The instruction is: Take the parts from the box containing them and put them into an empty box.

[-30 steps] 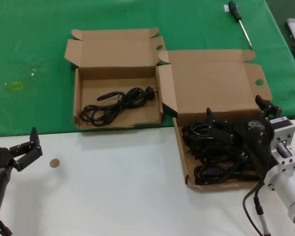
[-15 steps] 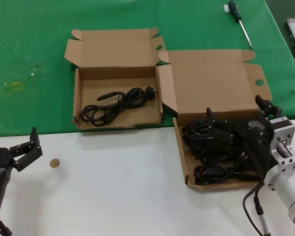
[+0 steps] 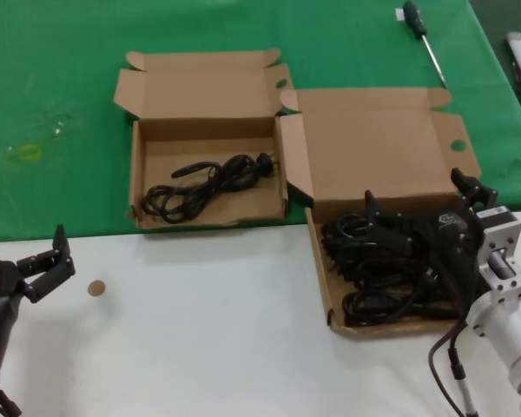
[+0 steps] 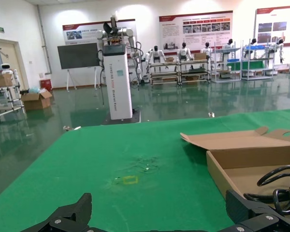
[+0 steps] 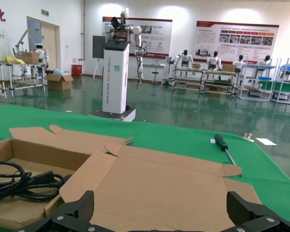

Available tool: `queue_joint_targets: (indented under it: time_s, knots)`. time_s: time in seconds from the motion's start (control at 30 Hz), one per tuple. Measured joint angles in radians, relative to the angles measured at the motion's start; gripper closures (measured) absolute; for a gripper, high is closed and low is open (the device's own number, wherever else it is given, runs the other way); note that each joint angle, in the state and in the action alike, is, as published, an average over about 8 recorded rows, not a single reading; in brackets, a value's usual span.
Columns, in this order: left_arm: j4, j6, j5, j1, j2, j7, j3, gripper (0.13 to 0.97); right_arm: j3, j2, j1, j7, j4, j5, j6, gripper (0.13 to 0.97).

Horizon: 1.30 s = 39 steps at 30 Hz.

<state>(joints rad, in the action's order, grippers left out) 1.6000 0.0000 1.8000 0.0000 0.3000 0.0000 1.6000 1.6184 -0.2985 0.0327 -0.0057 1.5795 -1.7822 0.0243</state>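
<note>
A: Where did the cords sit at that moment?

B: Most of the parts (image 3: 378, 274) lay heaped in the wider box (image 3: 373, 156) at the right of the head view, filling its shallow tray at lower right, with the broad lid folded back above. One more bundle (image 3: 204, 184) lay in the tray of the smaller box (image 3: 204, 95) at upper left of centre, stretched across its floor, so that box was not actually empty.

A: And the right gripper?

B: The right gripper (image 3: 421, 221) hung over the heaped tray at the right edge of the frame, jaws spread wide apart. Whether its tips touched the cords I could not quite tell, since black sat against black there. In its wrist view the two fingertips (image 5: 75, 212) stood far apart at the bottom corners, with the brown lid between them.

A: The left one?

B: The left gripper (image 3: 48, 261) was parked at the lower left of the head view over the white worktop (image 3: 200, 347), well apart from both boxes, jaws open and holding nothing.

A: Anything else about?

B: A small round brown disc (image 3: 95, 287) lay on the white worktop near the left gripper, and a screwdriver (image 3: 421, 35) lay on the green cloth (image 3: 52, 87) at the top right.
</note>
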Motion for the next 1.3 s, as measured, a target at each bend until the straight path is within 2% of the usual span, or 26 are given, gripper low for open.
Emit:
queue_joint_targets:
  time_s: [1.3]
  knots:
    - [0.0, 0.0, 0.0, 0.0, 0.0, 0.0, 0.0, 0.132, 0.0, 0.0, 0.0, 0.0, 0.0, 0.0, 0.0, 0.129]
